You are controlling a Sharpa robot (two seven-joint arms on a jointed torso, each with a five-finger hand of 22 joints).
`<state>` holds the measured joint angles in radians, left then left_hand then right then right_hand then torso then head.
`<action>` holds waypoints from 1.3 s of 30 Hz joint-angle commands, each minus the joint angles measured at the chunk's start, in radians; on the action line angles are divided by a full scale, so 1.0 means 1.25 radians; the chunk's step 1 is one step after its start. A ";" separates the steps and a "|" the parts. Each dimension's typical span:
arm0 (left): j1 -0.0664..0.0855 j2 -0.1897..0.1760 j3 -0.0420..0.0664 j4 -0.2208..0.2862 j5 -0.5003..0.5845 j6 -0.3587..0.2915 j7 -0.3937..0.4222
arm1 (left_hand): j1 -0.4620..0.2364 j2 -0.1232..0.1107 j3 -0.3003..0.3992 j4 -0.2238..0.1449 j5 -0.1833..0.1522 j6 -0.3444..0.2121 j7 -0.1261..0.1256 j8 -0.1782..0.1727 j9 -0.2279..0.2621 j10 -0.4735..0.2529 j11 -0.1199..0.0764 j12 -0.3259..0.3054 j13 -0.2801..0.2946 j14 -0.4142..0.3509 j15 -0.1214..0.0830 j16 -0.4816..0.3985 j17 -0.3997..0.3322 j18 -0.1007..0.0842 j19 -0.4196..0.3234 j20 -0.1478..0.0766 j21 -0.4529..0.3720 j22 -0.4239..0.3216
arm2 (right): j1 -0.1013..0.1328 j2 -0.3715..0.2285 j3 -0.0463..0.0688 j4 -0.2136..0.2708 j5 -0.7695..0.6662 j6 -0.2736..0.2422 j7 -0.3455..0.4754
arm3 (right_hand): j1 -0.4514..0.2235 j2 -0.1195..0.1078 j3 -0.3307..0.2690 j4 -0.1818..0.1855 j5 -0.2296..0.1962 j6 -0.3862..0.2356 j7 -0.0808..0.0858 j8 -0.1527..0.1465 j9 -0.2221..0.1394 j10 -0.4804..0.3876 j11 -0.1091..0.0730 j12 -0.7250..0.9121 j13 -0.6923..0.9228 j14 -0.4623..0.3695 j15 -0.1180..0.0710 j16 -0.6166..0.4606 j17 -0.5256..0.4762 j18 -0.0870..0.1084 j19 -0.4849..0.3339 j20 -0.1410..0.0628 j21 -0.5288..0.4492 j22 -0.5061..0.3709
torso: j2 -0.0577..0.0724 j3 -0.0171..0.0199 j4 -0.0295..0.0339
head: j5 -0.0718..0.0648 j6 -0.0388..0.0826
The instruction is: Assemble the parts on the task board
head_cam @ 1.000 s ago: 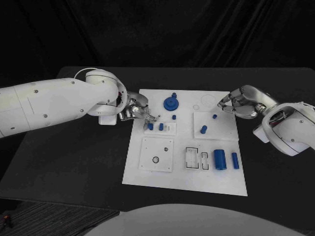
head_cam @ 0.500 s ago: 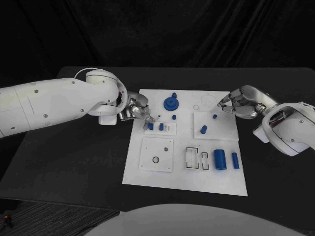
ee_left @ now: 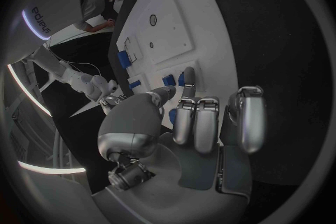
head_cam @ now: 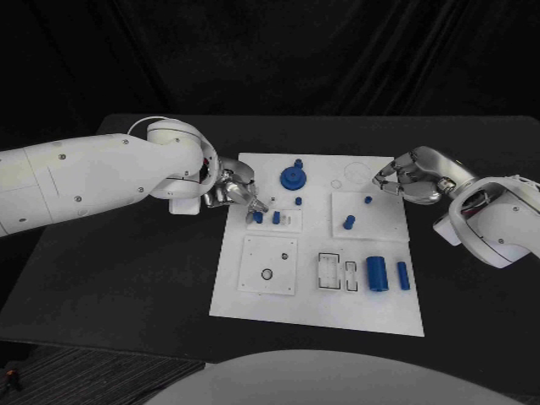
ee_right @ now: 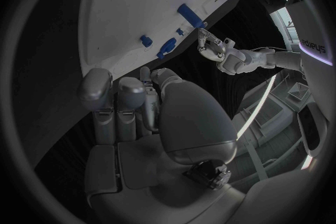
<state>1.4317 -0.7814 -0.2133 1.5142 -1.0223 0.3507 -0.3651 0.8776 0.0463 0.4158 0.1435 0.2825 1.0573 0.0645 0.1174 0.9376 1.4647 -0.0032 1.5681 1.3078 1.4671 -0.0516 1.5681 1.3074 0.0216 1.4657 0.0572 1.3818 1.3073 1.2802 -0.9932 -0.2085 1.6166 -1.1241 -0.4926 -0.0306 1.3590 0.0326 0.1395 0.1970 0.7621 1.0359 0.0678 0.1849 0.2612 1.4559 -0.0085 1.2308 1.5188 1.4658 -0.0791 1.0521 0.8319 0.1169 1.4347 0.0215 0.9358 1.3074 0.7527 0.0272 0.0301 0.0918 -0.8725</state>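
Black table, bearing the white task board at its middle, long side running away from the robot. On the board, raised white square panels: one near the left edge with a small ring hole, one toward the right carrying a blue peg and a small blue stud. At the far end, a round blue gear. Near the right front, a fat blue cylinder just beside a slimmer blue cylinder, both lying flat. Two short blue pegs standing near the left edge.

Left hand at the board's left edge, fingertips reaching toward the two pegs; in the left wrist view fingers curled loosely, holding nothing visible, contact with a peg impossible to tell. Right hand at the far right edge, fingers drawn in together, empty.
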 commanded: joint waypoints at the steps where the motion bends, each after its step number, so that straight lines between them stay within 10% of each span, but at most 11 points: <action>1: -0.002 0.002 0.000 0.000 -0.002 0.016 0.008 | -0.005 0.000 -0.002 0.002 -0.004 0.003 -0.001 0.004 -0.001 0.085 0.000 0.002 0.210 0.083 0.000 0.002 0.211 0.015 0.014 0.002 0.003 0.168 | -0.002 0.000 0.001 0.000 -0.004 0.002 -0.013 | 0.005 0.000 0.003 0.001 0.002 0.006 -0.001 0.002 0.001 0.000 -0.008 -0.004 -0.248 0.002 -0.005 -0.002 -0.001 -0.001 -0.003 0.000 -0.004 0.032 | 0.000 0.0001 0.0000 | -0.001 0.000; 26: -0.002 0.006 0.000 -0.001 -0.002 0.021 0.006 | 0.033 0.000 0.059 -0.090 0.098 0.037 -0.019 0.029 0.017 0.085 -0.016 0.002 0.210 0.083 -0.013 0.002 0.211 0.014 0.019 -0.010 0.009 0.170 | -0.003 -0.001 0.001 0.000 -0.004 0.004 -0.014 | 0.005 0.000 0.005 0.000 0.002 0.006 -0.001 0.002 0.001 -0.001 -0.008 -0.006 -0.250 0.002 -0.005 -0.005 -0.004 -0.001 -0.003 0.000 -0.007 0.031 | 0.000 0.0003 0.0000 | -0.004 0.000; 39: -0.002 0.007 0.000 -0.001 -0.002 0.018 0.006 | -0.017 0.003 0.007 -0.048 -0.057 0.029 -0.012 0.016 0.010 0.085 -0.010 0.002 0.210 0.083 -0.010 0.002 0.211 0.014 0.018 -0.008 0.005 0.168 | -0.003 -0.002 0.001 0.001 -0.004 0.007 -0.015 | 0.005 0.000 0.006 -0.001 0.002 0.006 -0.001 0.002 0.002 -0.001 -0.008 -0.008 -0.252 0.001 -0.005 -0.007 -0.007 0.000 -0.004 0.000 -0.009 0.030 | 0.000 0.0000 0.0002 | -0.005 0.000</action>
<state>1.4316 -0.7745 -0.2132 1.5126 -1.0230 0.3631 -0.3658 0.8587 0.0498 0.4286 0.0861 0.2091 1.0933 0.0432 0.1395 0.9505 1.4662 -0.0163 1.5681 1.3078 1.4633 -0.0625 1.5681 1.3073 0.0216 1.4658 0.0496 1.3884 1.3073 1.2794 -0.9942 -0.2085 1.6164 -1.1241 -0.4893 -0.0313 1.3553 0.0287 0.1394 0.1971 0.7621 1.0359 0.0678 0.1848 0.2619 1.4522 -0.0122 1.2231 1.5188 1.4667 -0.0778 1.0456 0.8238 0.1168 1.4347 0.0215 0.9311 1.3080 0.7526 0.0274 0.0302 0.0863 -0.8725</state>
